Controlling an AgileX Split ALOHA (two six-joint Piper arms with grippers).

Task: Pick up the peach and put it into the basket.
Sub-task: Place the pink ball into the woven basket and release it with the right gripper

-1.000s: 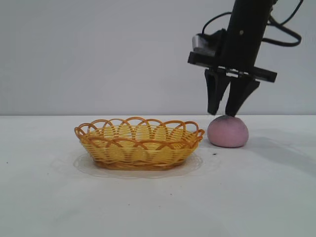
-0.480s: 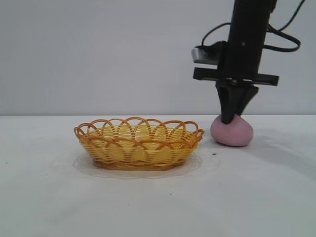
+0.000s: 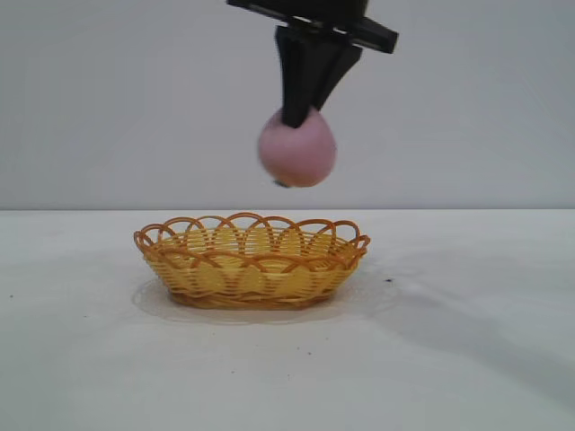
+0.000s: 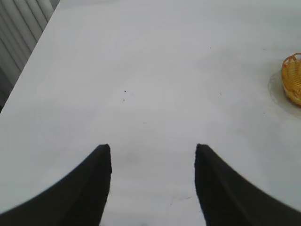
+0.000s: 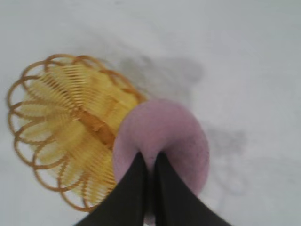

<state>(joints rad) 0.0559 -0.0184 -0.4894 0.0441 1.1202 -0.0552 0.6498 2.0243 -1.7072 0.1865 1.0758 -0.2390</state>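
In the exterior view, the right gripper hangs high above the table, its 2 dark fingers drawn nearly together and pinching the top of the peach, which is held in the air, clear of every surface. The basket sits on the table below, and the fruit is over its right half, well above the looped rim, with only open air between the 2 (a few dark specks dot the tabletop beside the basket). In the left wrist view, the left gripper is spread wide with nothing between its fingers, over bare table, and only an edge of the basket shows far off. In the right wrist view, the right gripper has its fingers almost touching, pressed into the peach, which covers part of the basket beneath; the rest of the peach overlaps bare table.
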